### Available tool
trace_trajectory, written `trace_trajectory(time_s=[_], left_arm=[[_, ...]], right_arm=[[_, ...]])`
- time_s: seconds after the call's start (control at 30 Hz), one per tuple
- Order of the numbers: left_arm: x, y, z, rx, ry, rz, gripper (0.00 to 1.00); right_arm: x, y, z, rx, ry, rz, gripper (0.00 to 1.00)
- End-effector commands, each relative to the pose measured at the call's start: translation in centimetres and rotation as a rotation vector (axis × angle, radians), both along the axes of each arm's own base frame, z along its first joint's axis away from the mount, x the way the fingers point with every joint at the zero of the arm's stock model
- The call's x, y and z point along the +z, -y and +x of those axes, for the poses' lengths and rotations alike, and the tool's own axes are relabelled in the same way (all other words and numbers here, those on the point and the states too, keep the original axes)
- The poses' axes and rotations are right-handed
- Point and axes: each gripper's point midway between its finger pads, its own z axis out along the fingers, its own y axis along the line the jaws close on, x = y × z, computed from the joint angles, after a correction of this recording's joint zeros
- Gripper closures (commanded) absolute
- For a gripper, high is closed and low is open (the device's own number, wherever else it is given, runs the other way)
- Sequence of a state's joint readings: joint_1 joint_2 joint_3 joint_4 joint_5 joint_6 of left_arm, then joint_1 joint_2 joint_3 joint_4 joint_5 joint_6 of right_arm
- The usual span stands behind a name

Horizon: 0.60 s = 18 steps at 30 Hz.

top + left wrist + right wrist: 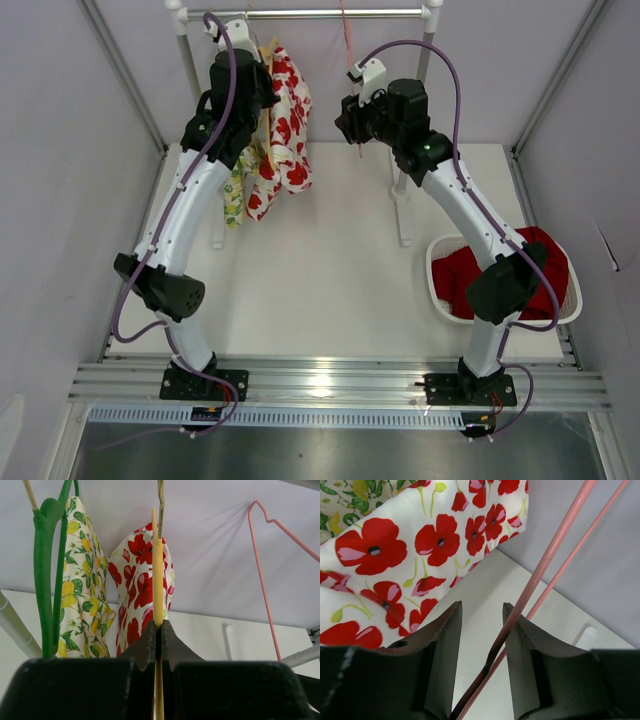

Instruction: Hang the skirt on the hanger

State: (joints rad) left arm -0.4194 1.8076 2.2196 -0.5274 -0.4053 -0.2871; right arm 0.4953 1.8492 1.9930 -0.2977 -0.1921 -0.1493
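done: the white poppy-print fabric skirt (290, 130) already drapes over the thin yellow hanger (158, 570), at 11 o'clock in the top view, under the metal rail (320, 13).
left to do: probably only hooking and letting go; i cannot tell whether the hook sits on the rail.
left arm: stretched up to 11 o'clock, the left fingers (159, 625) pressed together, pinching the yellow hanger.
right arm: raised to 1 o'clock, the right fingers (482, 607) spread, with the bare pink wire hanger (556, 545) passing between them unclamped.
elsewhere: red cloth (470, 270) in the white basket (432, 270) at 4 o'clock.
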Motion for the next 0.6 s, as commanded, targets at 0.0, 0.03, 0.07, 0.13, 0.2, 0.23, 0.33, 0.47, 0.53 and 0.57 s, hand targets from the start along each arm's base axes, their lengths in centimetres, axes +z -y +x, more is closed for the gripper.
trace_trajectory(time_s=[0.0, 0.03, 0.07, 0.13, 0.2, 0.23, 0.33, 0.47, 0.53, 0.57], left_arm=[[4.1, -0.6, -0.4, -0.002, 0.106, -0.067, 1.00], [3.6, -0.8, -0.4, 0.003, 0.094, -0.063, 1.00], [3.6, -0.9, -0.5, 0.003, 0.094, -0.063, 1.00], [4.0, -1.2, -0.9, 0.006, 0.102, -0.067, 1.00], [4.3, -1.5, -1.3, 0.009, 0.104, -0.061, 0.98], [4.4, -1.6, -1.6, 0.009, 0.105, -0.059, 0.95], [5.2, -2.0, -2.8, 0.001, 0.119, -0.059, 0.72], [5.9, -2.3, -4.3, -0.023, 0.148, -0.053, 0.50], [5.7, -2.3, -4.8, -0.040, 0.144, -0.044, 0.45], [6.0, -2.3, -5.4, -0.051, 0.150, -0.039, 0.44]], right_arm=[[4.9, 0.6, -1.5, 0.005, 0.082, 0.059, 0.94], [4.8, 0.7, -1.5, 0.003, 0.080, 0.058, 0.94], [4.7, 0.7, -1.5, 0.003, 0.079, 0.057, 0.93], [4.7, 0.7, -1.6, 0.004, 0.075, 0.057, 0.91], [4.9, 0.6, -1.7, 0.010, 0.073, 0.059, 0.87], [4.7, 0.5, -1.8, 0.015, 0.066, 0.055, 0.84], [4.8, 0.5, -2.0, 0.022, 0.063, 0.055, 0.58], [4.7, 0.6, -2.1, 0.029, 0.054, 0.047, 0.31], [4.9, 0.6, -2.4, 0.033, 0.054, 0.048, 0.25], [5.0, 0.7, -2.6, 0.036, 0.052, 0.048, 0.21]])
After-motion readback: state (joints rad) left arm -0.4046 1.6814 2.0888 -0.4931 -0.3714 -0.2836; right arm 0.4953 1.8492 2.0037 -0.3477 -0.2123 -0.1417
